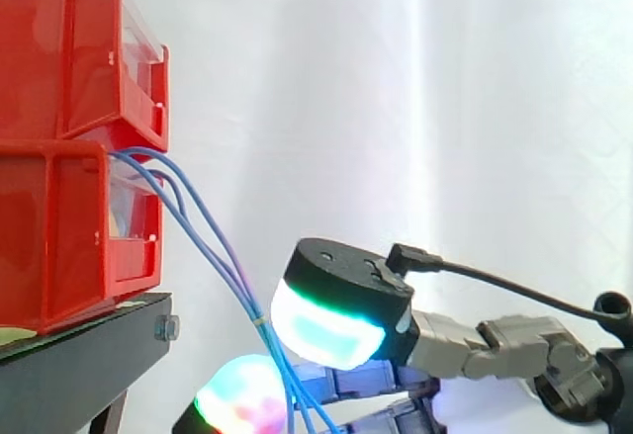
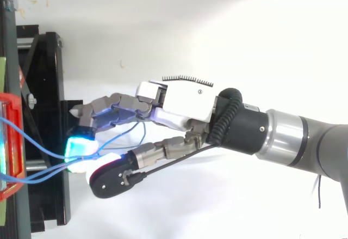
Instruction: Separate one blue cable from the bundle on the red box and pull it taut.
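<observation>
Two red bins, one point(image 1: 59, 48) stacked on the other point(image 1: 49, 236), stand on the black stand point(image 1: 79, 365) before a white curtain point(image 1: 445, 108). In the side view they occupy the stand's near edge. A pale green patch point(image 1: 15, 335) lies on the stand below the lower bin; any print on it is too small to read. Three strands of blue cables point(image 1: 249, 303) leave the front of the bins at the seam between them. They sag down and away from the stand's edge, draw together at a small yellowish band, and run on past the lower border. One hand point(image 2: 185, 103) reaches level toward the stand. Its fingertips point(image 1: 326, 330) glow white-green on the upper pad and mixed colours on the lower one. The strands pass between these two pads, which stand apart from each other, so the hand is half open around the bundle just off the stand's edge. From above, the blue cables point(image 2: 38, 141) converge from the bin on the cyan-green pad, and a slack loop of blue strand curls back under the fingers. The surface below the hand is plain white.
</observation>
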Tool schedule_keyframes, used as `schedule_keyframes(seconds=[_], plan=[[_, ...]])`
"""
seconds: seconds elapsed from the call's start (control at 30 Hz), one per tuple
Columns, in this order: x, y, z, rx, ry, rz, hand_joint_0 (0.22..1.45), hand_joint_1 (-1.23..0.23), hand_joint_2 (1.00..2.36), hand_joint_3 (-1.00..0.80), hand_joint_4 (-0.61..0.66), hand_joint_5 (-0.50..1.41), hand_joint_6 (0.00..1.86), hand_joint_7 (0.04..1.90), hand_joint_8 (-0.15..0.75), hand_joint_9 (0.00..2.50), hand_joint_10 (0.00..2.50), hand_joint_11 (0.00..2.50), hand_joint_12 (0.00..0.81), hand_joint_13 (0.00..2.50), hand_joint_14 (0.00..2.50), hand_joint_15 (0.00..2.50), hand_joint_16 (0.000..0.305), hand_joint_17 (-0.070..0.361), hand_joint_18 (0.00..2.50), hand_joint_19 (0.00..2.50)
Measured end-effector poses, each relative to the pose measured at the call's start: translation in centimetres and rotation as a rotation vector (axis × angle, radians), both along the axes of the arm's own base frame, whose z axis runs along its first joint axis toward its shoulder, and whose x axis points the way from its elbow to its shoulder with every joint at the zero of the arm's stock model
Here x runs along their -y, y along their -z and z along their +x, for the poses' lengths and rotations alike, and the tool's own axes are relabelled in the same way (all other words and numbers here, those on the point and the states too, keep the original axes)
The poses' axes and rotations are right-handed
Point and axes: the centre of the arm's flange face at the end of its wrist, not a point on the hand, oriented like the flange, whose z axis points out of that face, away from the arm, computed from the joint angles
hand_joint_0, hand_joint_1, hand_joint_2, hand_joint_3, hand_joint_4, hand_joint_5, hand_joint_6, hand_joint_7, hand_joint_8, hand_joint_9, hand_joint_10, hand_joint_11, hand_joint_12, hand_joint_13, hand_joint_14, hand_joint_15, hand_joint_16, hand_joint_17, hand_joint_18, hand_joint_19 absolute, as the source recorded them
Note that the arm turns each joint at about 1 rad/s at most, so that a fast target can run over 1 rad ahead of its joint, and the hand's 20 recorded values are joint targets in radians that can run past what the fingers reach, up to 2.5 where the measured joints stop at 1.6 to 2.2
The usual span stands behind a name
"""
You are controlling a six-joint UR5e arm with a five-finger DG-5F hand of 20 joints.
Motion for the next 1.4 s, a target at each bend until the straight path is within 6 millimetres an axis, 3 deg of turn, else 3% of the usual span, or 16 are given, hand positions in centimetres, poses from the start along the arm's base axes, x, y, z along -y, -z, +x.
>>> schedule_keyframes(seconds=[0.47,0.7,0.87,1.13,1.23,1.4], plan=[[0.3,-0.2,0.1,0.051,0.003,0.008,0.58,-0.7,1.0,-0.43,0.18,-0.13,0.69,1.06,0.275,0.55,0.0,0.23,0.283,0.25,0.0,0.06,0.047,0.106,0.27,0.17],[0.3,-1.6,0.0,0.064,0.004,0.01,0.6,-0.69,1.01,-0.21,0.14,-0.16,0.82,0.98,0.293,0.57,0.0,0.24,0.298,0.28,0.0,0.06,0.049,0.11,0.32,0.16],[0.2,-1.8,0.0,0.065,0.002,0.01,0.61,-0.74,1.01,-0.15,0.14,-0.17,0.86,0.92,0.306,0.59,0.0,0.28,0.314,0.31,0.0,0.07,0.051,0.115,0.38,0.15],[0.1,-2.6,-0.1,0.068,0.001,0.013,0.64,-0.88,1.01,-0.34,0.14,-0.18,0.86,0.88,0.28,0.6,0.01,0.34,0.294,0.36,0.0,0.09,0.044,0.1,0.45,0.2],[0.2,-3.4,-0.3,0.06,0.002,0.011,0.59,-0.8,1.0,-0.48,0.16,-0.17,0.85,0.93,0.285,0.63,0.01,0.33,0.295,0.36,0.0,0.1,0.044,0.1,0.45,0.22],[0.4,-4.7,-1.0,0.018,0.002,0.0,0.53,-0.65,1.0,-0.5,0.17,-0.15,0.83,0.94,0.302,0.66,0.01,0.33,0.303,0.38,0.0,0.12,0.046,0.103,0.46,0.25]])
